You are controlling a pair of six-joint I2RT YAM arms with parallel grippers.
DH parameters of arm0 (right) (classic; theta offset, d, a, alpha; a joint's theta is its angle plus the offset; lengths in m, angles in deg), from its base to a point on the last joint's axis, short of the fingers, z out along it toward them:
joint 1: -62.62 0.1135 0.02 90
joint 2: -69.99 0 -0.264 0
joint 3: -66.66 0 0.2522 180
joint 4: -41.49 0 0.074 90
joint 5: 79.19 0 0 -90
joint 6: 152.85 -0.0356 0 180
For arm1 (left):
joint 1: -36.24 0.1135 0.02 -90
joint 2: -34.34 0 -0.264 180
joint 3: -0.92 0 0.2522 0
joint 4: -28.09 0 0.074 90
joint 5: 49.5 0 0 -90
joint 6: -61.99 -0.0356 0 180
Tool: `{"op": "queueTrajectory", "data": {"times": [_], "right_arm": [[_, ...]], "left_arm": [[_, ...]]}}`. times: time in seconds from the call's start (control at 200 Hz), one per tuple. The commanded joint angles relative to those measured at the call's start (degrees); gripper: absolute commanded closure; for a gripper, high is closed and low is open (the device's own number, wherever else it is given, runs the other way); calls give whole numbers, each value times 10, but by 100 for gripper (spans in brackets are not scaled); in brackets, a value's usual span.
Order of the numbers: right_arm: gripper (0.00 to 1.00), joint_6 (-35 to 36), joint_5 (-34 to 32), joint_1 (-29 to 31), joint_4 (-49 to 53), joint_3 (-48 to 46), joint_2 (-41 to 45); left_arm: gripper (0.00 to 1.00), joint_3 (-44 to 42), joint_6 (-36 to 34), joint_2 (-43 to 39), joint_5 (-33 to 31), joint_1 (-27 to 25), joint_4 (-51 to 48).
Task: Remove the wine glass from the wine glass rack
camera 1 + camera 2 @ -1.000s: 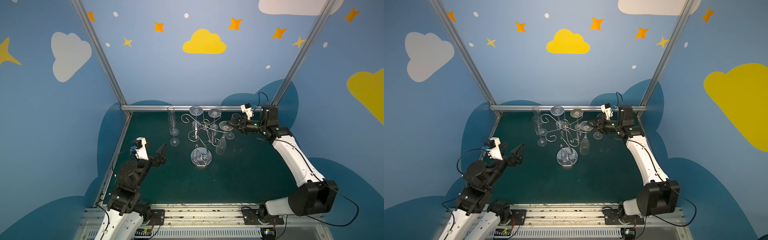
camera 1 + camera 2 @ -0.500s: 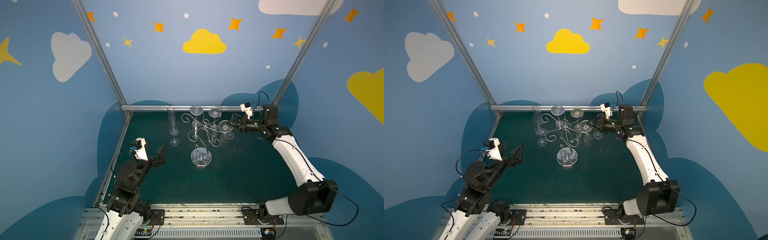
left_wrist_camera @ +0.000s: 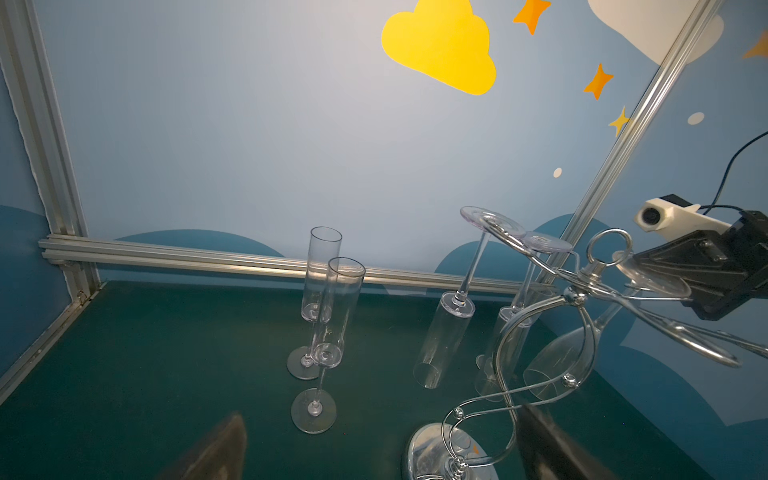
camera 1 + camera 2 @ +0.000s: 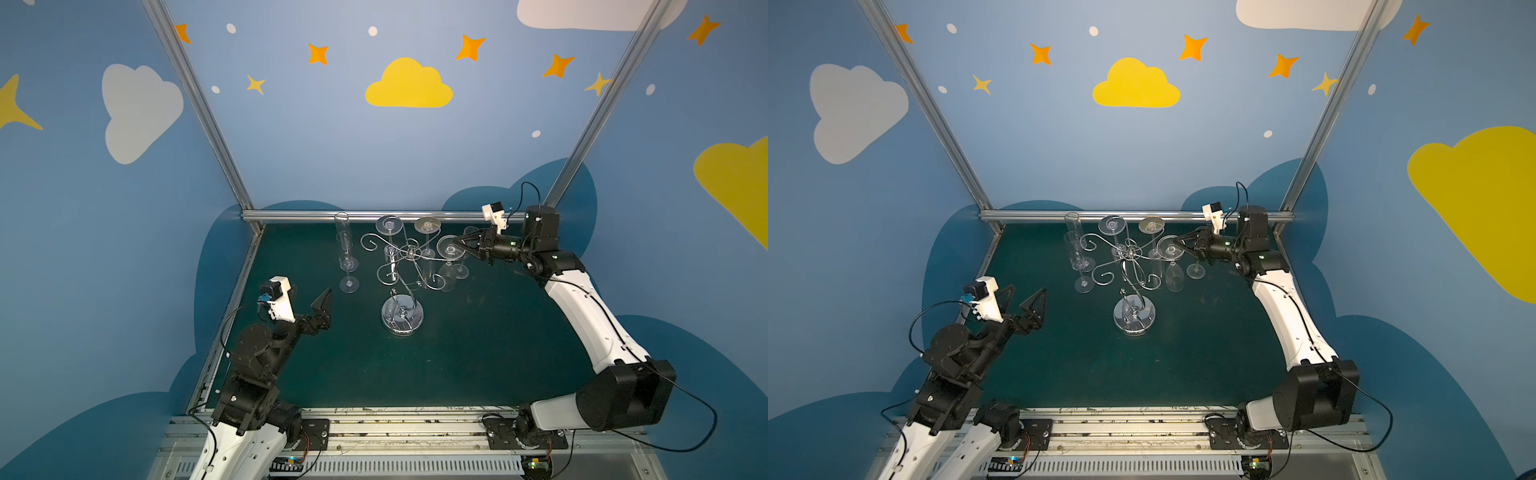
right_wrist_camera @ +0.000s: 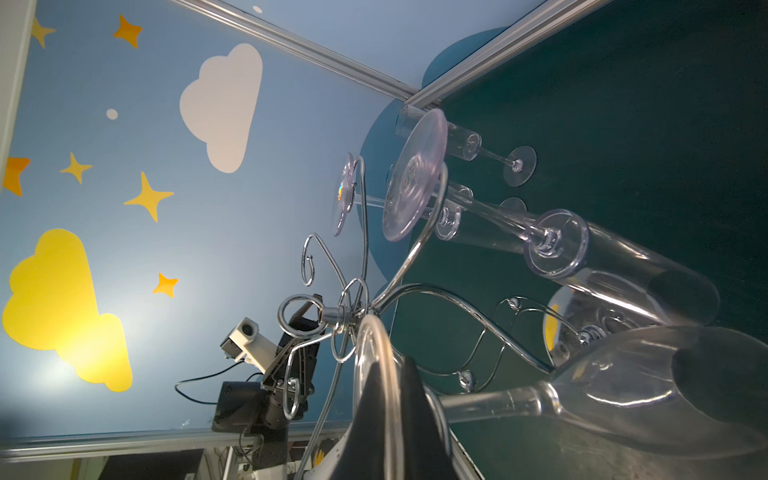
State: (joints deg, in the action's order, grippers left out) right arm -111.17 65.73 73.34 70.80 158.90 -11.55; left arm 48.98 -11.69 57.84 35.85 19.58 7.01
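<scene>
We look into a booth whose pale blue back wall (image 4: 374, 166) carries a yellow cloud (image 4: 409, 85), orange stars (image 4: 318, 54) and small white dots (image 4: 372, 31). The left wall (image 4: 75, 257) bears a grey-white cloud (image 4: 139, 110), and the right wall (image 4: 665, 124) a larger yellow shape (image 4: 735, 183). Two slanting aluminium posts (image 4: 199, 108) mark the back corners, joined by a horizontal rail (image 4: 299, 215) along the bench's far edge. Dark blue cloud shapes (image 4: 478, 199) rise from the foot of the walls. The bench (image 4: 478, 353) is covered in dark green matting, and a metal track (image 4: 415, 428) runs along its near edge. In the right wrist view we see a bright glare (image 5: 79, 349) on a wall.
</scene>
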Motion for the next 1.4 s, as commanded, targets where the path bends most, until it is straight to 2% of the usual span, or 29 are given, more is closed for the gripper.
{"op": "queueTrajectory", "data": {"times": [0.0,0.606,1.066,1.392], "right_arm": [[100,-46,10,1,-37,6,30],[100,-70,-5,-1,-7,10,62],[100,-13,-45,-5,74,22,71],[100,-57,-29,6,36,-3,95]], "left_arm": [[1,-1,3,-6,-1,0,-1],[1,-4,0,-19,-7,0,-11],[1,-6,-1,-26,-12,0,-14],[1,-7,-1,-26,-14,0,-13]]}}
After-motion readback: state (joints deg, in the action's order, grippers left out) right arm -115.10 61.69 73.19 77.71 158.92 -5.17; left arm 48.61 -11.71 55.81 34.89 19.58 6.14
